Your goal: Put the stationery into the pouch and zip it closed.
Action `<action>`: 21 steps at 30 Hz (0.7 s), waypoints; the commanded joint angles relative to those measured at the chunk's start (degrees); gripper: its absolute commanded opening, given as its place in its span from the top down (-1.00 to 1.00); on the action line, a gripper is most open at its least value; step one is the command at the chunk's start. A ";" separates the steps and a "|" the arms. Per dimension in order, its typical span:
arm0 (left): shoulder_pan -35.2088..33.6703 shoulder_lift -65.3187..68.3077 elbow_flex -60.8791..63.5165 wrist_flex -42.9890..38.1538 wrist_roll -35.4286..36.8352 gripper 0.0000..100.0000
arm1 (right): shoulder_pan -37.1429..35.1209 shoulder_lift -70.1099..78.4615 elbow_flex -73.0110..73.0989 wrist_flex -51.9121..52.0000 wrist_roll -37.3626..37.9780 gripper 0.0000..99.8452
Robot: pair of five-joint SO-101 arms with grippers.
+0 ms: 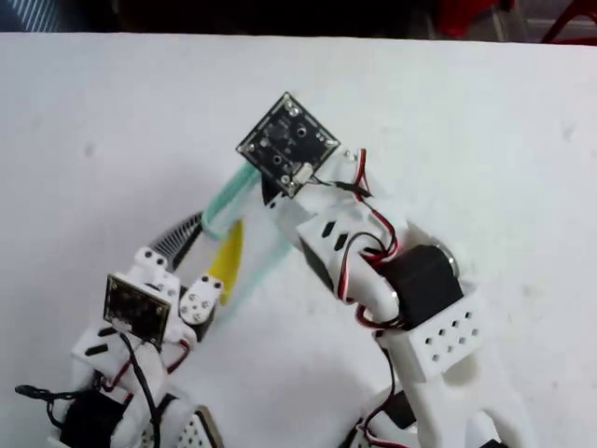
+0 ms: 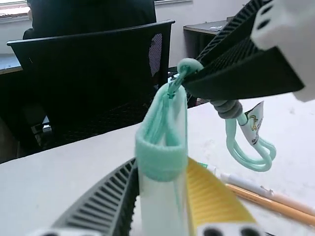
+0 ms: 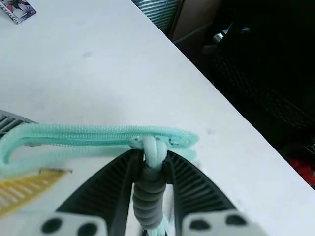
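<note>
Clamped at one end by the left tool [image 2: 162, 196], the mint pouch [image 2: 165, 123] stood on edge; beyond, the right tool [image 3: 147, 160] pinched its zip pull [image 3: 147, 147] near the far end. Zip seemed mostly open, and a pencil [image 2: 268, 202] apparently lay outside.

**Mint, grey, yellow, black**

The pouch [image 2: 162, 162] is mint green with clear sides, and its zip cord [image 3: 147, 196] is grey and mint. At the pouch, the left gripper [image 2: 162, 206] has ribbed grey and yellow pads, the right gripper [image 3: 147, 157] black ones. An orange pencil [image 2: 266, 199] lies beside the pouch.
</note>
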 commanded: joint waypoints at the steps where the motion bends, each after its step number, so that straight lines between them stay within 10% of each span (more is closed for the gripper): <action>1: -0.40 0.31 -2.20 6.07 2.46 0.52 | -0.22 -1.80 -0.88 -1.10 -0.53 0.97; 21: -0.04 0.31 0.18 4.75 0.70 0.92 | 5.14 -1.89 -3.52 -1.45 -2.55 0.97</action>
